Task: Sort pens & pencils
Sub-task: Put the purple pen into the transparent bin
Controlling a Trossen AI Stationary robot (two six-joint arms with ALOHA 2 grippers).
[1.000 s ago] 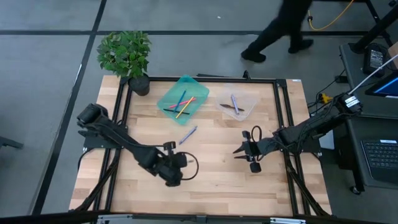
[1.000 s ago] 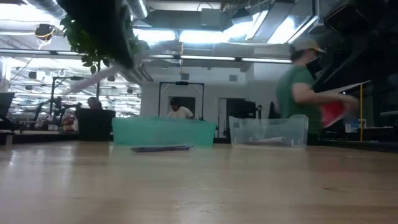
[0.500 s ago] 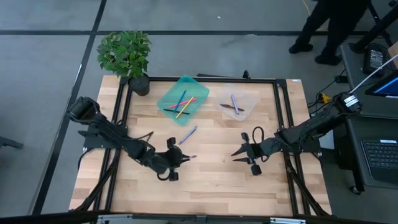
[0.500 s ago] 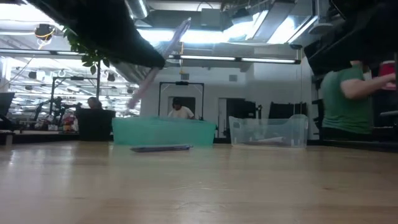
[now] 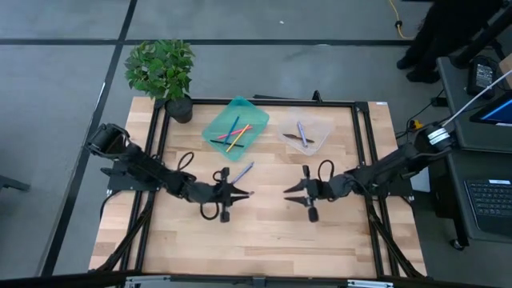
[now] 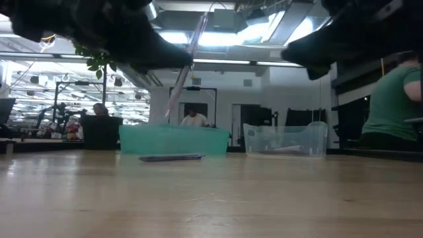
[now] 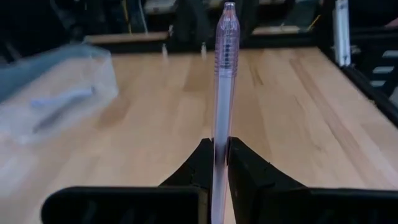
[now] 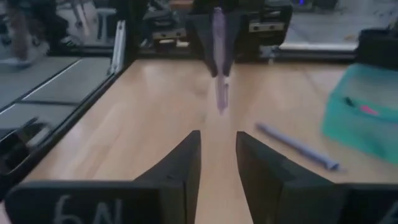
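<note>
While the left gripper [image 5: 237, 193] pinches a lavender pen [image 7: 222, 93] above the counter [image 5: 264, 240], the right gripper [image 5: 290, 192] faces it, fingers parted and empty; another lavender pen [image 5: 242, 172] lies beside the teal tray [image 5: 216, 124]

Light wood bench [image 5: 264, 240], plank-style top, framed by black rails. Had a teal tray [image 5: 235, 126] sitting toward the far edge, left of centre, with a few slim sticks in it: pink, yellow, blue. Just to the right of that, a clear tray [image 5: 306, 134] with a lavender pen and a dark one inside. Potted plant [image 5: 164, 74] parked on the far left corner. One loose lavender pen [image 5: 243, 171] lay flat on the bare wood, just in front of the teal tray, angled a bit. Same pen showed up in the low view as a dark streak [image 6: 170, 157] in front of the tray wall.
</note>
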